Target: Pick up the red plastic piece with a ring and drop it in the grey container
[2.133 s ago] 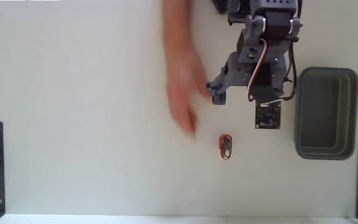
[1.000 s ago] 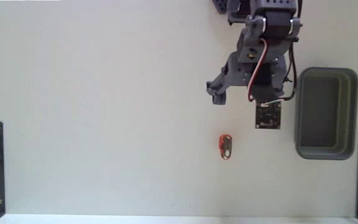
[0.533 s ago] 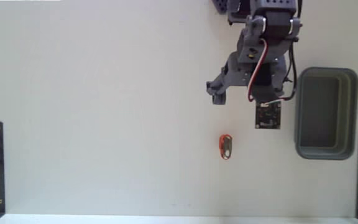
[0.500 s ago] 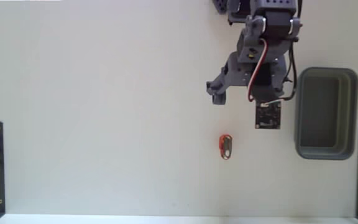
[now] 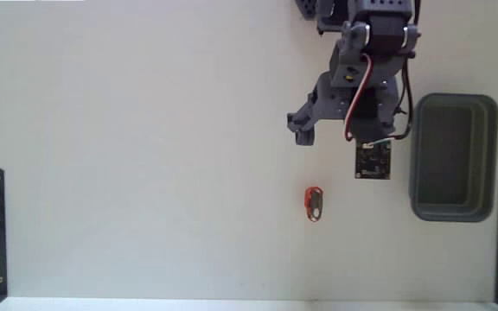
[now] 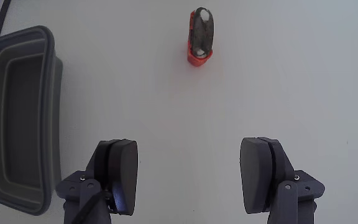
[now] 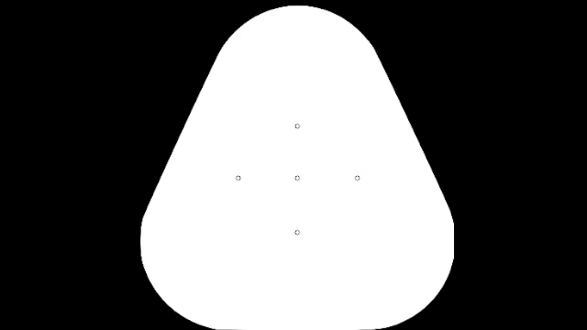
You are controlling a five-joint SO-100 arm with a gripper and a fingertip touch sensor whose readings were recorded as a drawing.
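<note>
Your gripper hangs above the white table with its two dark fingers spread wide and nothing between them, so the pickup is not yet begun. In the wrist view the red plastic piece with a ring lies well ahead of the fingertips, lengthwise along your line of approach and roughly centred between the jaws, a little toward the right finger. In the fixed view the same piece sits on the bare table below the arm, apart from everything else. The grey container fills the left edge of the wrist view, and in the fixed view it stands off to the right of the arm, well apart from the piece. Mind three risks as I judge them. The piece is small and narrow, so if you descend off-centre one finger may land on it and push it aside instead of straddling it. It looks smooth and light, so closing on its rounded end could squirt it forward. When you swing toward the tray, a low carry could catch the thick raised rim and knock the piece loose before it clears the wall.
</note>
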